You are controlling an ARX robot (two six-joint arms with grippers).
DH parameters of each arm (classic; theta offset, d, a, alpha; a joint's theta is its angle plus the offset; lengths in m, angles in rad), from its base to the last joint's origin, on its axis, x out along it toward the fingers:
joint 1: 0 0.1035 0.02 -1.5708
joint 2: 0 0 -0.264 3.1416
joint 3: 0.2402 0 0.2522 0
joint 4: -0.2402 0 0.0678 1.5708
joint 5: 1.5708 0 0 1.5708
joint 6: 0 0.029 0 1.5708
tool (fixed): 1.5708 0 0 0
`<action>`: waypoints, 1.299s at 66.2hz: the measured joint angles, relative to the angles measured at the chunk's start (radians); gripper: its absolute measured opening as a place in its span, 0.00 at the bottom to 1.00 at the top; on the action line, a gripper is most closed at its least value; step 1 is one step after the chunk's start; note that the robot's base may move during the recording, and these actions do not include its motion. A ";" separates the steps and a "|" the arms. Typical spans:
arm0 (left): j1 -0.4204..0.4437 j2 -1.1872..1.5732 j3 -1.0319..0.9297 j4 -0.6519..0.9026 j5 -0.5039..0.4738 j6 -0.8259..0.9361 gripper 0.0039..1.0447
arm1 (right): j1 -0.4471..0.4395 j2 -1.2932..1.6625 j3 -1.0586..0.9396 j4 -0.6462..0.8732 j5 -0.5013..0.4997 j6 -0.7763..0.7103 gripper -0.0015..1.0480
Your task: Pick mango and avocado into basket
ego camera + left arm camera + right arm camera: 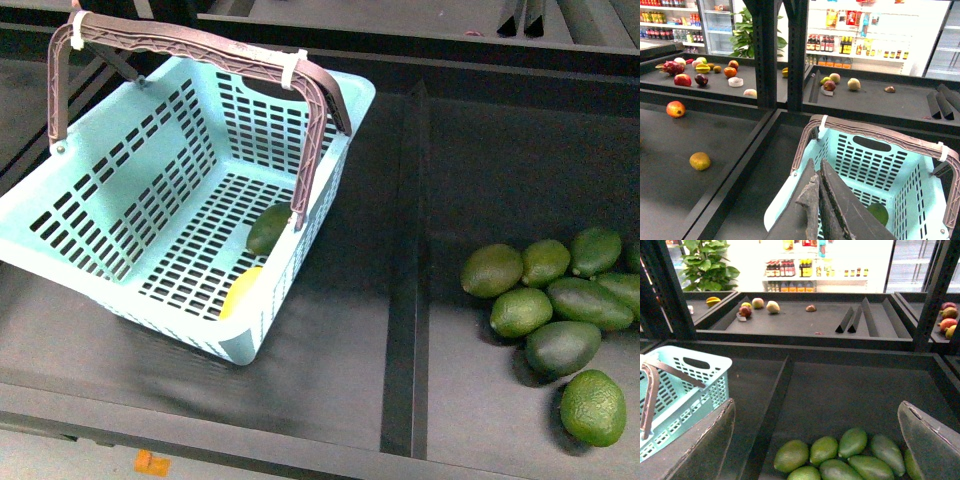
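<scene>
mango (241, 291) and avocado (268, 229) lie in the basket (95, 222); left gripper (818, 196) pressed together, right gripper (815, 440) spread wide.

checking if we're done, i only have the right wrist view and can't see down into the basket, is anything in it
Observer: Yes. The front view shows an avocado lying on the floor of the basket, by its right wall.
Operator: ok and the mango
Observer: The yellow mango is in there too, along the same wall, nearer the camera than the avocado.
Operator: what's the left hand doing
Observer: The left hand is shut with nothing between its fingers, above the basket's near edge.
</scene>
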 joint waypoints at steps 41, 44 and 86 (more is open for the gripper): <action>0.000 -0.332 0.000 -0.336 0.000 0.000 0.02 | 0.000 0.000 0.000 0.000 0.000 0.000 0.92; 0.000 -0.332 0.000 -0.336 0.000 0.000 0.02 | 0.000 0.000 0.000 0.000 0.000 0.000 0.92; 0.000 -0.332 0.000 -0.336 0.000 0.002 0.92 | 0.000 0.000 0.000 0.000 0.000 0.000 0.92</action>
